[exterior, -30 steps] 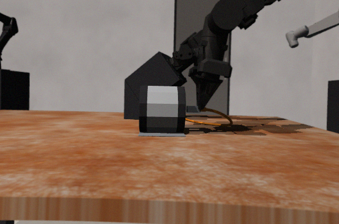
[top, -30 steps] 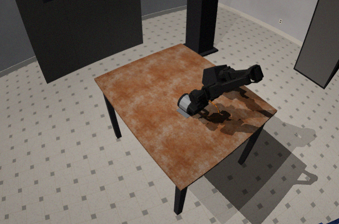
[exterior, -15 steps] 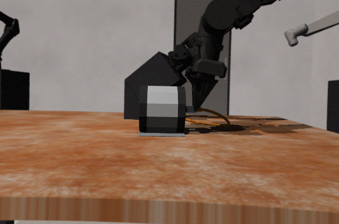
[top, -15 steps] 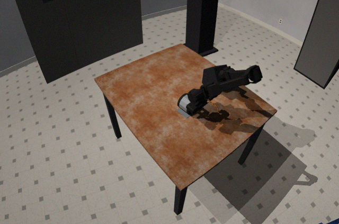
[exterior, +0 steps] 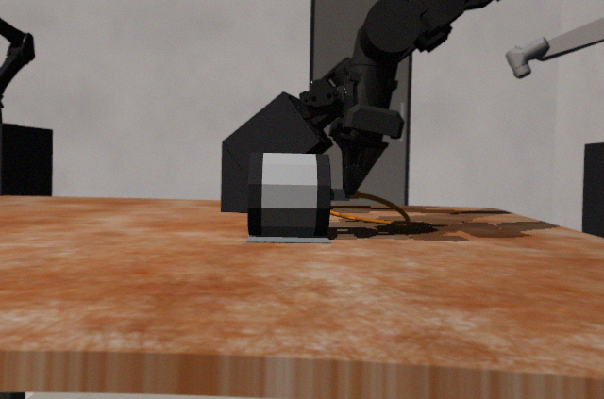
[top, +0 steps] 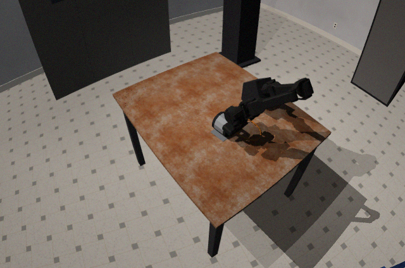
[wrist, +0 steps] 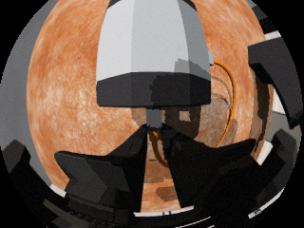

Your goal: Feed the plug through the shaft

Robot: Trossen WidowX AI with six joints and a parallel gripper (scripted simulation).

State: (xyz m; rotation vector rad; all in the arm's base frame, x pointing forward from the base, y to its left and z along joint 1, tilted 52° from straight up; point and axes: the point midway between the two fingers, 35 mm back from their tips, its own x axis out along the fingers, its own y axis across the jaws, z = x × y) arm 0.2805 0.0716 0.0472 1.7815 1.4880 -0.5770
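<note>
The grey motor [exterior: 289, 197] with dark end caps lies on its side on a thin plate on the brown table; it also shows in the top view [top: 221, 123] and in the wrist view [wrist: 154, 51]. My gripper [exterior: 347, 190] is right at the motor's right end, shut on the small grey plug [wrist: 154, 118], whose tip is at the shaft opening [exterior: 336, 194]. The orange cable [exterior: 385, 211] curves from the plug down onto the table to the right, and shows in the wrist view [wrist: 228, 98]. The motor's far end shows no plug.
My arm's dark base block [exterior: 265, 160] stands just behind the motor. A black pedestal [top: 241, 26] and dark cabinets [top: 94, 19] stand on the floor beyond the table. A white tool arm [exterior: 536, 51] hangs at the far right.
</note>
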